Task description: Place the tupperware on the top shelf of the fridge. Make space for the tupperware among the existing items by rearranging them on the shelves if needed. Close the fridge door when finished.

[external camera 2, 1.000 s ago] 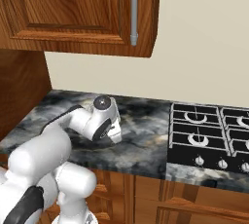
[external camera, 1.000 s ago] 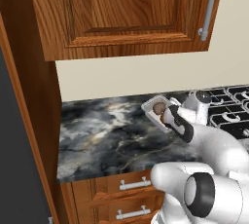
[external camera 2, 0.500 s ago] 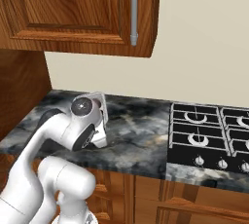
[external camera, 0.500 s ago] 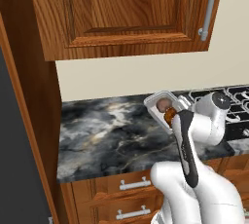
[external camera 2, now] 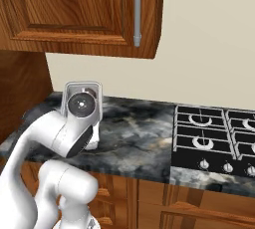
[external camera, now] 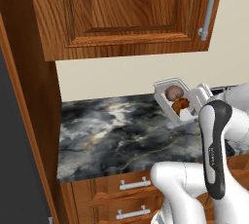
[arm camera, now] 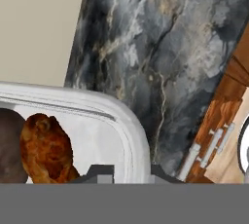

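Now the tupperware [external camera: 173,98] aloft in the hand [arm camera: 131,172], tilted.

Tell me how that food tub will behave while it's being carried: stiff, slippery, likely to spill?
The tub looks rigid: its rim keeps its shape in the pincer. It is tilted with no lid on, so the brown lump and the orange piece could slide out. Probably light.
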You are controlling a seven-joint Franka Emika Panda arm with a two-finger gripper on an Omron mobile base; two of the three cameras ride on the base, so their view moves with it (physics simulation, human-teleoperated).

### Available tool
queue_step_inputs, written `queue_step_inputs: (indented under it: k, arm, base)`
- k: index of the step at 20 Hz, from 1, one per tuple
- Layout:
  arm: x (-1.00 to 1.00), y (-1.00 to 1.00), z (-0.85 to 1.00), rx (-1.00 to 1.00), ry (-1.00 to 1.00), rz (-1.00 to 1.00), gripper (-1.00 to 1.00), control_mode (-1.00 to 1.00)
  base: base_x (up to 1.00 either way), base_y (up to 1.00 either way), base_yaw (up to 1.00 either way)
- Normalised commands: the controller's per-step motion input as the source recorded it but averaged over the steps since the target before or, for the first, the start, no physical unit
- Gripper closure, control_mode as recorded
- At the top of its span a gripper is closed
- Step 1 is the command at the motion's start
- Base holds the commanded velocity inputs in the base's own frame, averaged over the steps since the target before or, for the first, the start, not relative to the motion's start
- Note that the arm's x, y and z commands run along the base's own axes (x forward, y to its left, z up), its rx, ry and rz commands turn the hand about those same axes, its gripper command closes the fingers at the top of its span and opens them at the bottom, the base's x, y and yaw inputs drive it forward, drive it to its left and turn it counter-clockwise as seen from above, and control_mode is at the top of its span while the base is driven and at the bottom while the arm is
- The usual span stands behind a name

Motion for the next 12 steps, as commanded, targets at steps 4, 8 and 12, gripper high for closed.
queue_step_inputs:
  k: [4, 8, 12]
  arm:
    - [-0.24, 0.23, 0.85, -0.02, 0.12, -0.03, 1.00, -1.00]
    - [-0.44, 0.11, 0.54, -0.07, 0.17, -0.17, 1.00, -1.00]
    - [-0.78, -0.05, 0.04, 0.00, 0.03, -0.07, 1.00, -1.00]
  base:
    - [0.00, 0.00, 0.00]
    - [0.00, 0.00, 0.00]
    - [0.00, 0.00, 0.00]
